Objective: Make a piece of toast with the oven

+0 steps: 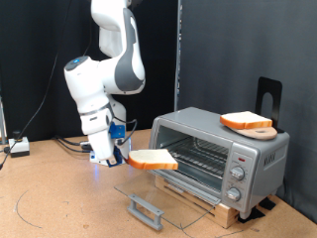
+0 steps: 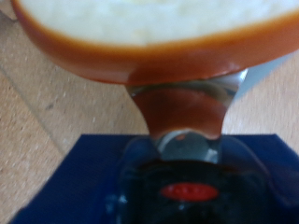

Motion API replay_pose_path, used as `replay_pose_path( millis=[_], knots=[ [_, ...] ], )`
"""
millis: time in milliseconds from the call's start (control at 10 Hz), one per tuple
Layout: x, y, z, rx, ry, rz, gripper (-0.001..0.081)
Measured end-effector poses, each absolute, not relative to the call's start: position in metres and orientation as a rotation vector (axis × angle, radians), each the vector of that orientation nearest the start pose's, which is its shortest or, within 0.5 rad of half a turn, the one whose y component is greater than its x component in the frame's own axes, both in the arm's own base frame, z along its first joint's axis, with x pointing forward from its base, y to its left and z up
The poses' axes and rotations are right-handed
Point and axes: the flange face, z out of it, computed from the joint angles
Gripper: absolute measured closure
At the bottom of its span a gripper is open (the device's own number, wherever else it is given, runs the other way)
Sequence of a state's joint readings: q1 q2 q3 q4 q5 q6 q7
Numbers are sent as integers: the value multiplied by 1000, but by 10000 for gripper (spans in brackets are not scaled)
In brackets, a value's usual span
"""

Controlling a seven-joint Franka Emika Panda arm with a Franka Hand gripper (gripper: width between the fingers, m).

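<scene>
Item: flat pale bread slice with orange-brown crust (image 1: 154, 159) — resting on a spatula held in the two-finger gripper (image 1: 123, 156), level in front of the open boxy silver toaster oven (image 1: 220, 154). Probably light, stiff yet crumbly — carrying it on the spatula suits. Second slice (image 1: 246, 121) on the oven's top.

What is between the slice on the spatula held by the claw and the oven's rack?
Nothing solid: in the exterior view the toast, on the spatula gripped by the claw, sits just before the oven, above its lowered glass door.
</scene>
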State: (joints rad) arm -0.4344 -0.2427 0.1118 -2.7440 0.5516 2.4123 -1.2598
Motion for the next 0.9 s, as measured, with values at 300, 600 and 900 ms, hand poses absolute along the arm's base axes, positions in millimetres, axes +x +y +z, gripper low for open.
replay_pose_path(
  millis=[300,600,900],
  knots=[
    [374,-77,288,-2739,-879,-239,412],
    [384,-25,289,-2747,-1015,-204,412],
    [386,21,298,-2727,-1149,-253,412]
  ],
)
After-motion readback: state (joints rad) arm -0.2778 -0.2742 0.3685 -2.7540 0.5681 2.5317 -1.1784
